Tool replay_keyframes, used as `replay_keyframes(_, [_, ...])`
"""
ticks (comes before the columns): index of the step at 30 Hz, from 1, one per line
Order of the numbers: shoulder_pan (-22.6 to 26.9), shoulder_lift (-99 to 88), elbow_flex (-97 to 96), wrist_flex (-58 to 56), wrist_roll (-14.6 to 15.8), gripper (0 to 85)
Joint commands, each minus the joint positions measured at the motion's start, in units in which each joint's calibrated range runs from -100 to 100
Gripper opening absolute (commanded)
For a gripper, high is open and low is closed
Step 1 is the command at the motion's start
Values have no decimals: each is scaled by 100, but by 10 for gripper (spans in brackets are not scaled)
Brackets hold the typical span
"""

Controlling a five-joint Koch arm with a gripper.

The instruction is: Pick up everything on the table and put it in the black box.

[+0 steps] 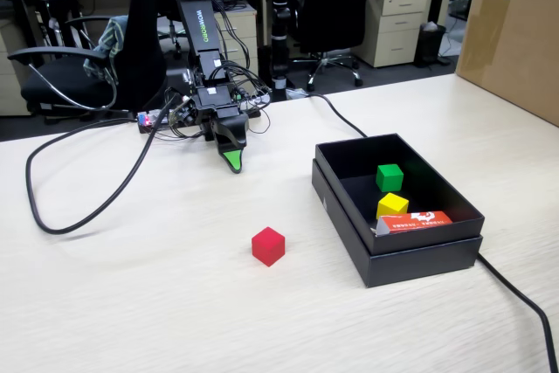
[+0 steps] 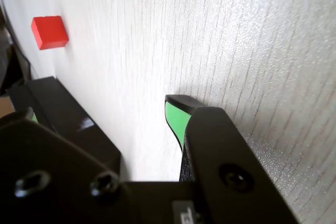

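A small glossy red cube (image 1: pixel 268 245) lies on the pale wood-grain table (image 1: pixel 131 294), left of the black box (image 1: pixel 410 264). My gripper (image 1: pixel 232 163) hangs near the arm's base, tips pointing down just above the tabletop, well behind the cube. In the wrist view the cube (image 2: pixel 49 31) is far off at the upper left and a corner of the black box (image 2: pixel 63 111) shows at the left. The gripper (image 2: pixel 102 106) is open: bare table shows between the green-padded fingertip (image 2: pixel 177 116) and the other jaw at the left edge. Nothing is held.
Inside the box lie a green cube (image 1: pixel 389 177), a yellow cube (image 1: pixel 392 205) and an orange-and-white packet (image 1: pixel 415 222). A big brown carton (image 1: pixel 515 32) stands at the back right. Black cables (image 1: pixel 61 216) loop across the table's left side, and another runs past the box's right (image 1: pixel 515 290).
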State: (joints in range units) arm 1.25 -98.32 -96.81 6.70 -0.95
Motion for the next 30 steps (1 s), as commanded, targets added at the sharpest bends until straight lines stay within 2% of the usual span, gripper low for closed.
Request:
replay_keyframes(1, [0, 27, -84, -173, -10, 488])
replay_keyframes(17, [5, 15, -93, -173, -10, 488])
replay_keyframes(18, [24, 15, -84, -173, 10, 488])
replay_keyframes(21, [210, 15, -75, -173, 327, 489])
replay_keyframes(23, [220, 15, -29, -173, 347, 485])
replay_keyframes(25, [176, 38, 98, -208, 234, 477])
replay_keyframes(27, [93, 61, 524, -795, 122, 477])
replay_keyframes(30, [83, 61, 1149, -1469, 147, 488])
